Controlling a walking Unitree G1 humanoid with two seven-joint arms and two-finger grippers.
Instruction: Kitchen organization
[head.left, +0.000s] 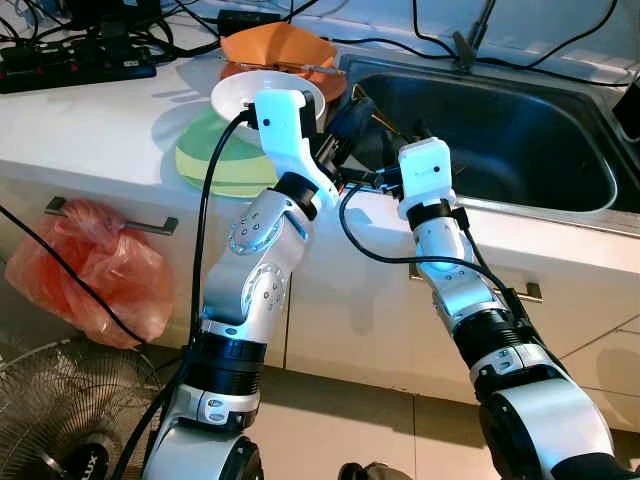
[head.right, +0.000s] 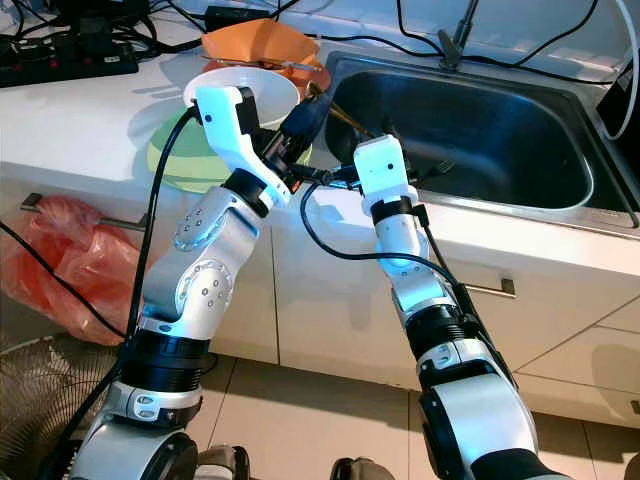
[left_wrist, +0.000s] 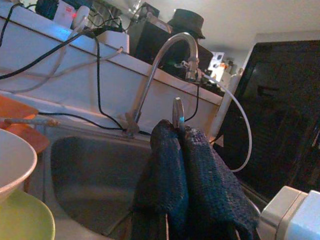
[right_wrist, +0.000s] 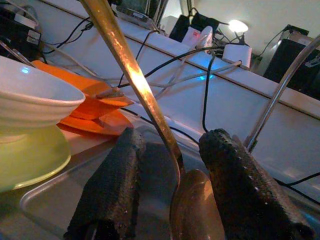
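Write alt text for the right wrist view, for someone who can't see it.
A golden spoon slants between the right gripper's two open black fingers, its bowl nearest the camera, above a steel sink. Beside the sink a white bowl sits on a green plate, with orange plates behind. Cables run along the white wall.

The left arm is covering part of the white bowl (head.left: 240, 95) and green plate (head.left: 200, 150) beside the sink (head.left: 560, 120). The spoon (right_wrist: 140, 90) is running off the right wrist view's edge, its handle tip unseen. The left gripper's fingers (left_wrist: 190, 175) are hiding the utensil's (left_wrist: 178, 111) lower part.
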